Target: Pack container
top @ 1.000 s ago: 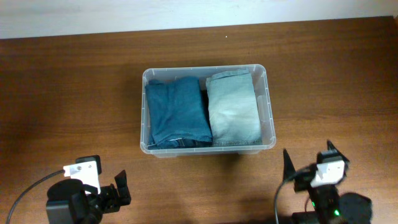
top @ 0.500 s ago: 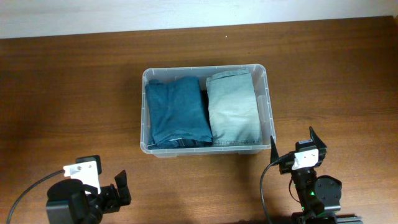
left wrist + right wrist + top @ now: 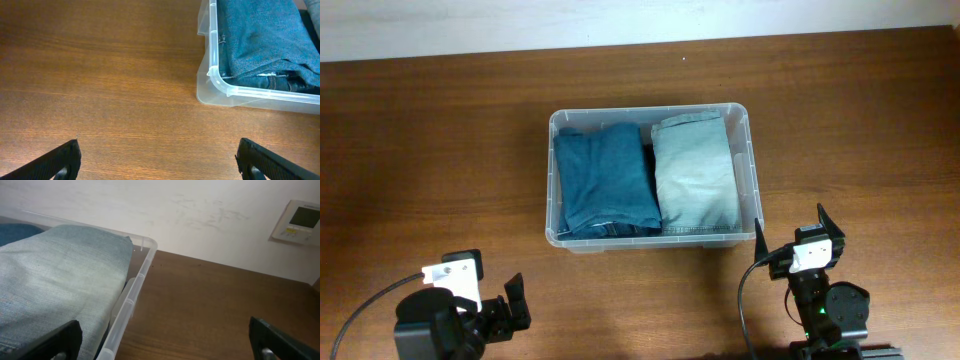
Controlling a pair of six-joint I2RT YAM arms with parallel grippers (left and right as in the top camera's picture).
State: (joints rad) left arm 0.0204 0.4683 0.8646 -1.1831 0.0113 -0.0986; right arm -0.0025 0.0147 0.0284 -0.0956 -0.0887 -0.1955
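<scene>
- The left gripper (image 3: pixel 157 146) has its fingers spread wide and nothing between them. It hangs low over bare wood near the front-left part of the table (image 3: pixel 440 150), well apart from the bin.
- The right gripper (image 3: pixel 164 329) is likewise parted and empty. In the overhead view it sits just beside the container's front-right corner, and one finger (image 3: pixel 758 238) points up close to the wall there without clearly touching it.
- The container (image 3: pixel 752 150) stands upright in the middle of the table, with its long side running left to right. The left wrist view shows its front-left corner (image 3: pixel 214 80) resting flat on the wood.
- Two folded garments lie inside it, side by side. A dark blue piece (image 3: pixel 605 180) fills the left half and a pale, washed-denim piece (image 3: pixel 695 175) fills the right half.
- Their inner edges meet along the middle. Together they cover nearly the whole base, and neither hangs over the rim.
- From the right wrist view, the pale fold rises to about rim height against the right wall (image 3: pixel 142 262).
- No loose clothing or other item lies on the table in any view, and no lid can be seen.
- As a judgement, the packing looks finished or very nearly so. Both garments are seated and neither arm carries anything.
- What may be left is small: perhaps pressing a fold flatter, or drawing the arms clear of the bin.
</scene>
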